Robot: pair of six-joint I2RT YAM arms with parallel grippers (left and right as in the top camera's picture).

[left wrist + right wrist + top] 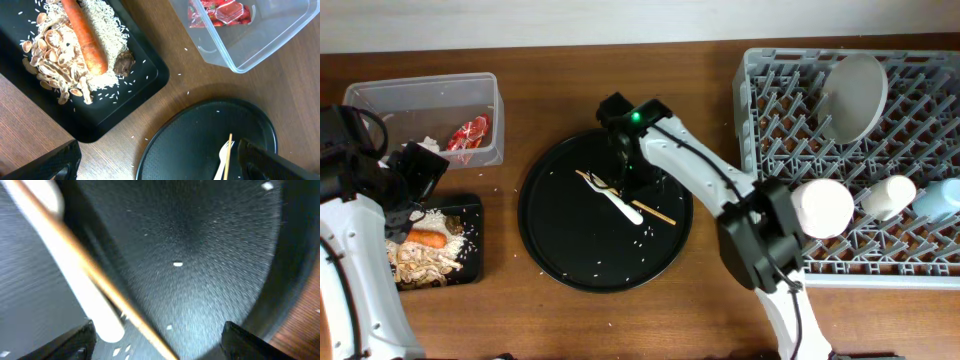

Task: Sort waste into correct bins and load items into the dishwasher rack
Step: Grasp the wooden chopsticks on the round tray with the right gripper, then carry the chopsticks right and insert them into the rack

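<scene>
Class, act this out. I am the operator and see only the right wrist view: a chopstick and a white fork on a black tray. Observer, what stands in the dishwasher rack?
Observer: The dishwasher rack holds a white plate, a white bowl, a small white cup and a light blue cup.
Operator: Where is the carrot?
Observer: The carrot lies on rice in the black rectangular tray.
Operator: And the left hand?
Observer: The left hand is open and empty.

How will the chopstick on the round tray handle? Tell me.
Thin and wooden, the chopstick is probably stiff and light. Flat on the smooth round tray, it may slide or roll. Crossing the fork, it could drag it.
</scene>
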